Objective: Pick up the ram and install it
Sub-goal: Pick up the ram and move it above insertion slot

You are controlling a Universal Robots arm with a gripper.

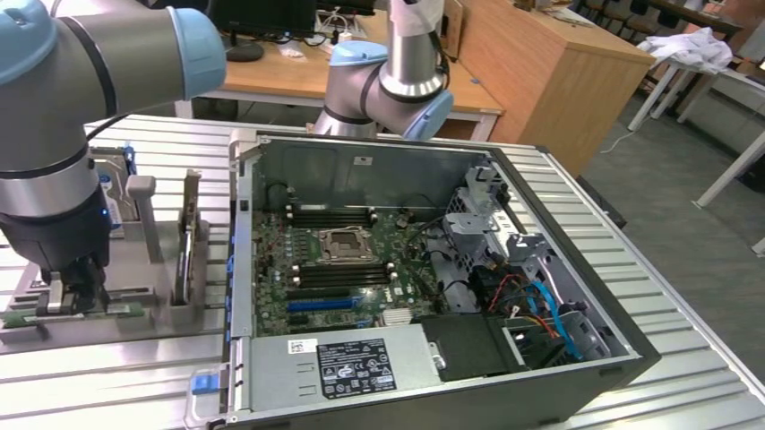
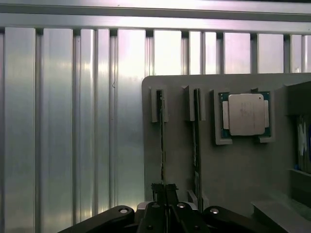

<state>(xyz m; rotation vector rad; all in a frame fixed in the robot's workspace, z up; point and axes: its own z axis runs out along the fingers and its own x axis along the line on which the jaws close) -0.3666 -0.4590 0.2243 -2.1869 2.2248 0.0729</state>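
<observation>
The ram (image 2: 162,131) stands on edge in the outermost slot of a grey holder (image 2: 233,170), at the exterior view's left, well apart from the open computer case (image 1: 562,358). The jaws are pinched almost fully together on its thin edge, near the middle of its length. Its far end sits in the slot bracket, so we judge it gripped but not yet lifted: the picking-up step, with installing undone.

Freeing it, in our judgement, calls for a straight pull in line with the slot. The stick is thin, and a second stick (image 2: 197,131) stands just beside it in the next slot.

The wrist view gives us the slot-by-slot order (ram, second stick, then the square silver chip (image 2: 246,114)) and the ribbed metal counter (image 2: 58,121) beyond the holder. The exterior view gives what that one lacks: the arm (image 1: 48,179) reaching down over the holder, and the board (image 1: 347,260) inside the case with its dark memory slots (image 1: 329,217) near the empty socket.
</observation>
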